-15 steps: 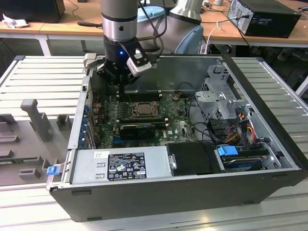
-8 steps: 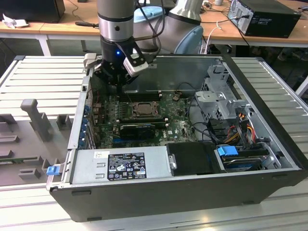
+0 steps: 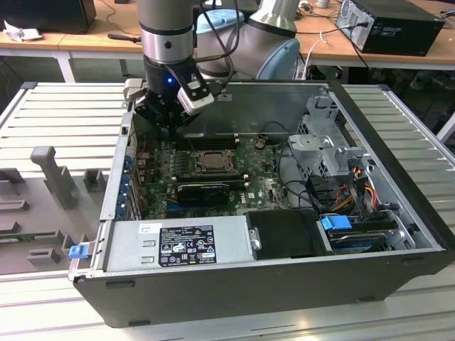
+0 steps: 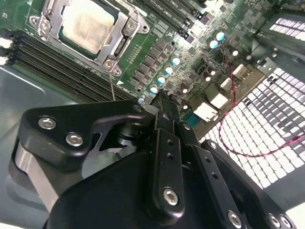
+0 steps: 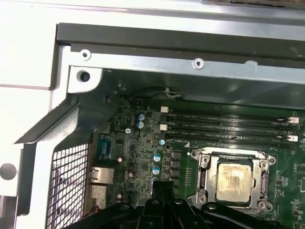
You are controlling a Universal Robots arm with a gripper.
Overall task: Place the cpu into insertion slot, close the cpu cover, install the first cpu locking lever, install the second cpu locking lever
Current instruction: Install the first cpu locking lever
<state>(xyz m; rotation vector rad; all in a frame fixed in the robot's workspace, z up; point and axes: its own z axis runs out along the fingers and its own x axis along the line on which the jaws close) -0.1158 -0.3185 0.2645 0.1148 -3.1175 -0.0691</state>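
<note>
The cpu (image 4: 88, 24) (image 5: 233, 179) lies flat in the insertion slot (image 3: 197, 168) on the green board, its pale face up. The silvery cpu cover (image 4: 125, 42) (image 5: 205, 177) lies down around it, framing the chip. A thin metal lever (image 4: 113, 86) sticks out from one corner of the socket. My gripper (image 4: 162, 102) (image 5: 162, 187) hangs over the board beside the socket, fingers pressed together with nothing between them. In the exterior view the gripper (image 3: 168, 119) is above the case's rear corner at that view's left, apart from the cpu (image 3: 212, 160).
Long black memory slots (image 5: 228, 129) run along one side of the socket. The case's metal wall (image 5: 190, 62) and perforated rear panel (image 5: 66, 186) stand close to the gripper. A power supply (image 3: 178, 245), drive cage (image 3: 323, 145) and cables (image 3: 355, 188) fill the rest of the case.
</note>
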